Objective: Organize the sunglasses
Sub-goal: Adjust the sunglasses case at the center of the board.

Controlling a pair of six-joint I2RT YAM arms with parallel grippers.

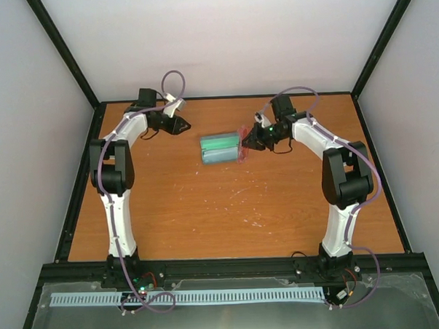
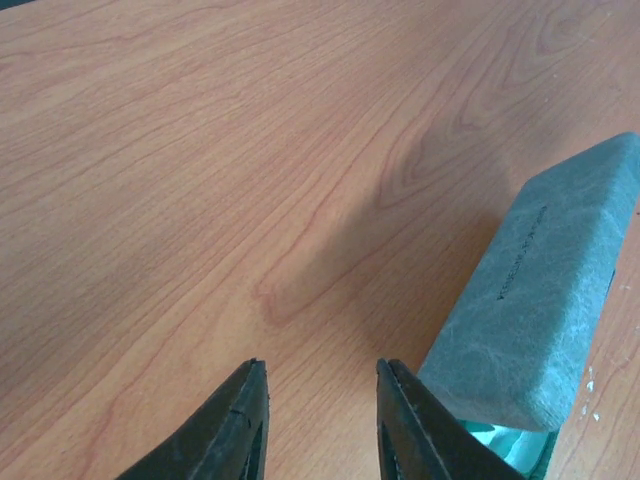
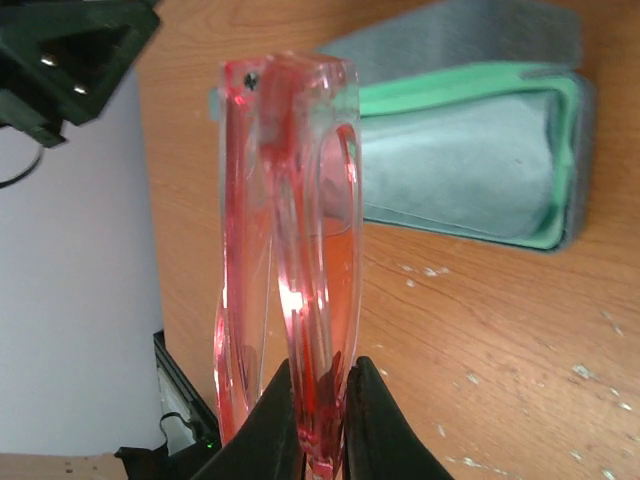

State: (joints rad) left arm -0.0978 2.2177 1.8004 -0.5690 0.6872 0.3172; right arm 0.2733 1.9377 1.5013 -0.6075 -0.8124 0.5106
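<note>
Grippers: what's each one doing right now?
Left gripper: open, holding nothing.
Right gripper: closed on the sunglasses.

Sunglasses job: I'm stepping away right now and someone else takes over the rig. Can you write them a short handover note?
Left hand: open and empty, hovering beside the left end of the case.
Right hand: shut on the sunglasses, which look folded. It holds them at the case's right end, not yet inside.
Case: lying open mid-table, with its green-edged interior showing.
Done: sunglasses grasped and brought up to the case.
Left: lower them into the case, release, then probably close it.
</note>
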